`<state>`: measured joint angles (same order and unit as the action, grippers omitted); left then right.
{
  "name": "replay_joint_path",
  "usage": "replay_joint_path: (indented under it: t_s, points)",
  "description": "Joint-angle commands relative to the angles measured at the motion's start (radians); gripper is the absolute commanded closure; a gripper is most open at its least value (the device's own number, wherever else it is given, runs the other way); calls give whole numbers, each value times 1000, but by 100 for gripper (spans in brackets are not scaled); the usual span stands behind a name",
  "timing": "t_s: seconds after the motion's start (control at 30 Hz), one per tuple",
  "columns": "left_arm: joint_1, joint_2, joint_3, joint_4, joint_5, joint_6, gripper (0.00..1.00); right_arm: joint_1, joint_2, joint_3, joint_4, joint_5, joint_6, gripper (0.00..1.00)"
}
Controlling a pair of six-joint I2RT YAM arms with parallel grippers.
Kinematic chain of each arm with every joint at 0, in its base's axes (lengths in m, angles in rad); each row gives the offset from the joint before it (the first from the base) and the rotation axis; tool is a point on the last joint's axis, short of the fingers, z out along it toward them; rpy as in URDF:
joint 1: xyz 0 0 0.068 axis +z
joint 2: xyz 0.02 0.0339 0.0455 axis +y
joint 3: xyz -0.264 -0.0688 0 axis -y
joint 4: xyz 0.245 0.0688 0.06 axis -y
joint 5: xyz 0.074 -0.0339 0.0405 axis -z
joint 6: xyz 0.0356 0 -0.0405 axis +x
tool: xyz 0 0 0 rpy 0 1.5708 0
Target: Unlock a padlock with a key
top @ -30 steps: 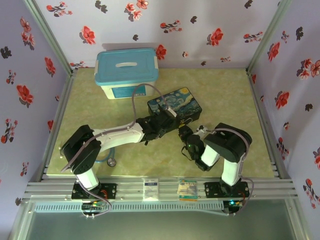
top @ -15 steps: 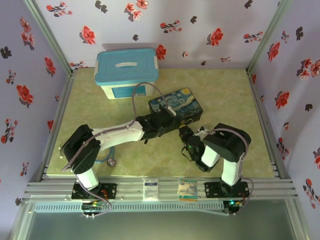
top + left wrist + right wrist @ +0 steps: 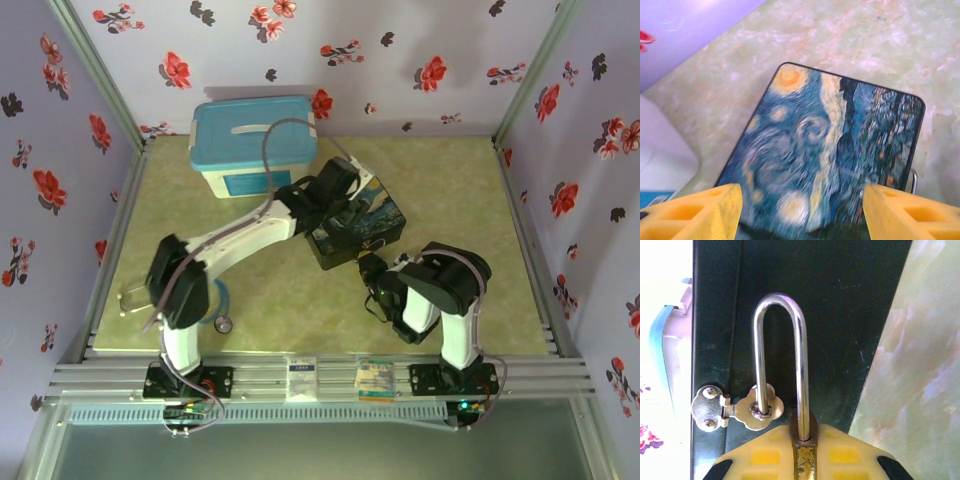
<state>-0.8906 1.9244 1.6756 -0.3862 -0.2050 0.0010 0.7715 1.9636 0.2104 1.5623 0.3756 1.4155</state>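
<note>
My right gripper (image 3: 805,442) is shut on the brass body of the padlock (image 3: 805,462). Its silver shackle (image 3: 800,365) arches up against the dark side of the Starry Night box (image 3: 840,315). The right leg enters the body, and the left leg runs through the box's hasp (image 3: 747,410) beside the body. In the top view the right gripper (image 3: 372,266) sits at the box's (image 3: 385,222) near side. My left gripper (image 3: 802,200) hangs open above the painted lid (image 3: 820,145), with nothing between its yellow fingers (image 3: 700,210). The key is out of view.
A blue-lidded white bin (image 3: 255,140) stands at the back left, close behind the left arm (image 3: 250,230). A stethoscope head (image 3: 223,323) on blue tubing lies near the left arm's base. Flowered walls close in three sides.
The left arm has swung away from the box's near side, up and back over the lid, and its jaws have widened. The right gripper has stayed on the padlock.
</note>
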Motion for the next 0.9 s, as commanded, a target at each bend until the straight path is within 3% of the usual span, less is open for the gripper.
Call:
replay_joint_path:
  t_s: [0.0, 0.2, 0.43, 0.67, 0.87]
  points:
    - [17, 100, -22, 13, 26, -6, 37, 7, 105, 25, -173, -22, 29, 100]
    - [33, 115, -155, 115, 23, -27, 46, 9, 82, 35, -174, -18, 31, 100]
    - [35, 104, -268, 110, 11, -27, 51, 13, 20, -22, -174, 67, 184, 100]
    - [35, 90, -380, 142, 10, -71, 54, 47, 49, 34, -174, 177, 378, 100]
    - [34, 98, -415, 163, -14, -53, 55, 48, -42, -7, -175, 236, 293, 100]
